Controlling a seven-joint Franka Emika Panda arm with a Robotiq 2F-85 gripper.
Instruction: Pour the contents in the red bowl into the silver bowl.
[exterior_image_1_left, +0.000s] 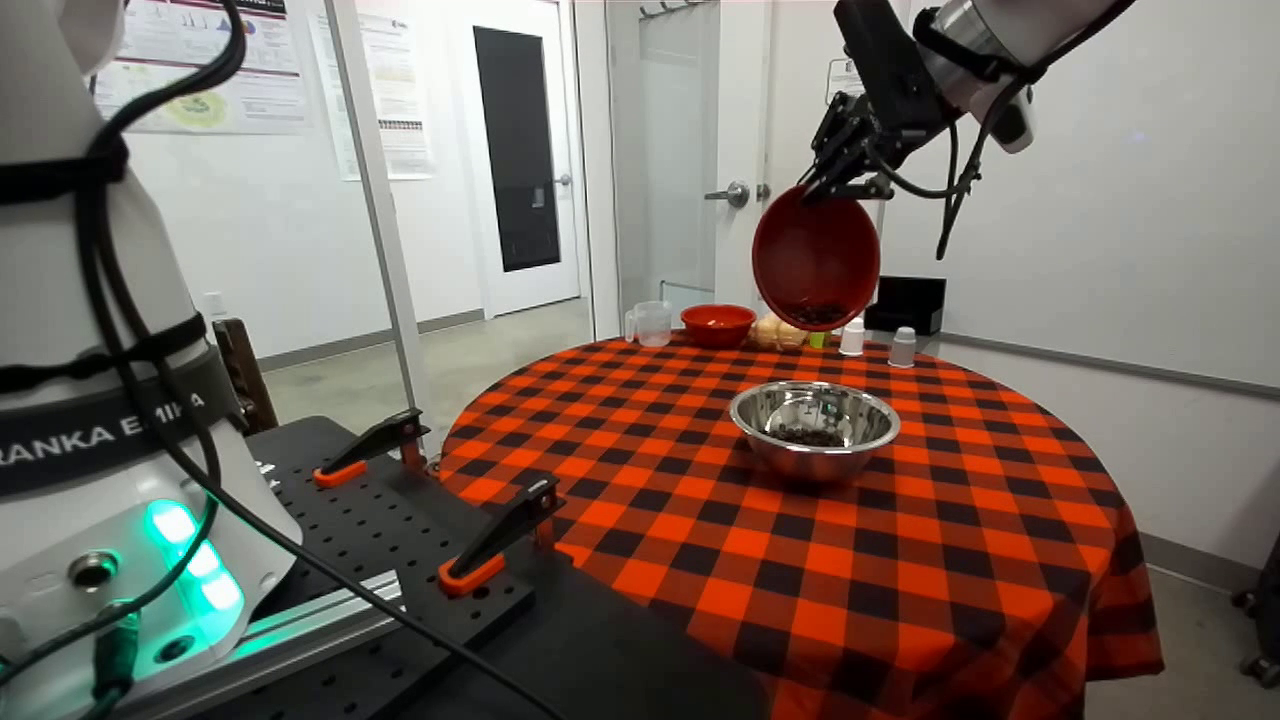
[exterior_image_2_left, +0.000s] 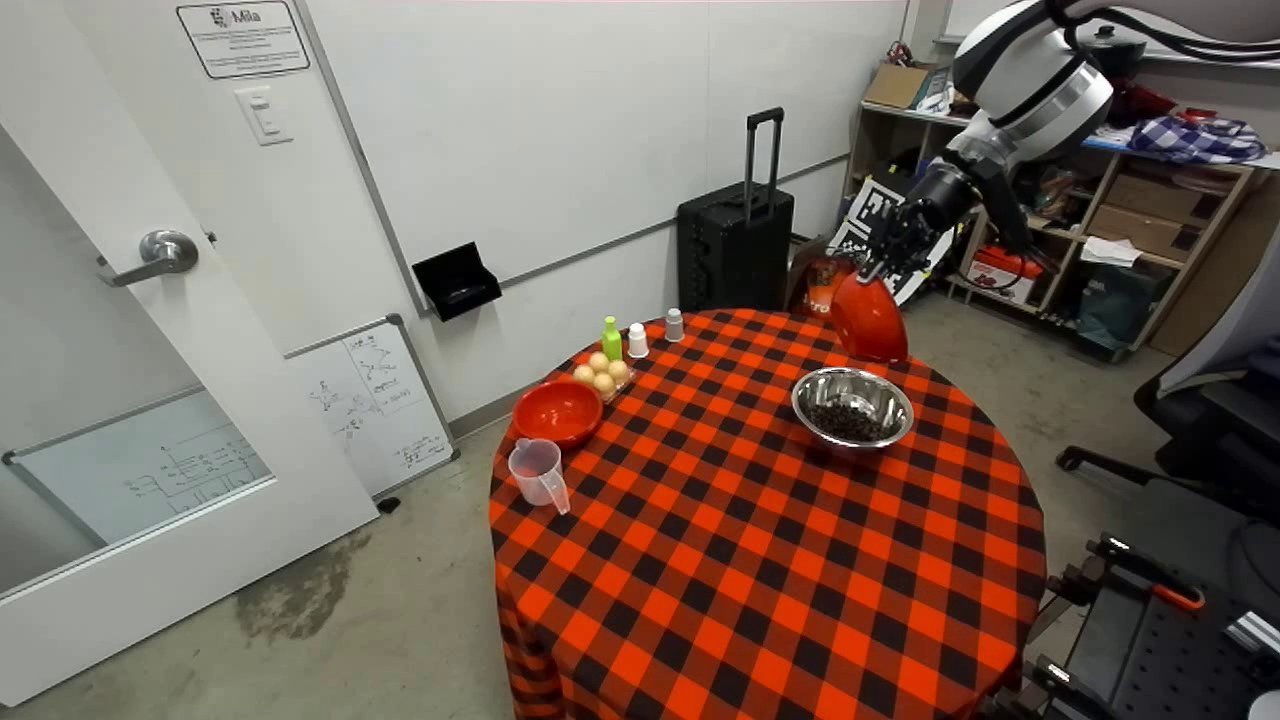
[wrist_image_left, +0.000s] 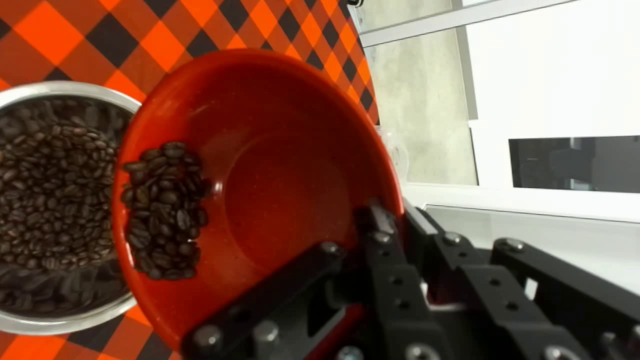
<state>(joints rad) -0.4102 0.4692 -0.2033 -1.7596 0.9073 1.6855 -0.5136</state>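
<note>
The red bowl — beans pooled at its low edge, rim pinched by the tool — is tilted above the silver bowl. Judged light, stiff, slick; best gripped at the rim away from the silver bowl.

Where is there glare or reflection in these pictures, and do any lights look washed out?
Wrist view: small glints inside the tilted, round red bowl, and dark brown beans mirrored in the shiny, round silver metal bowl; in an exterior view, glowing green lights burn out to near white at their centres.
</note>
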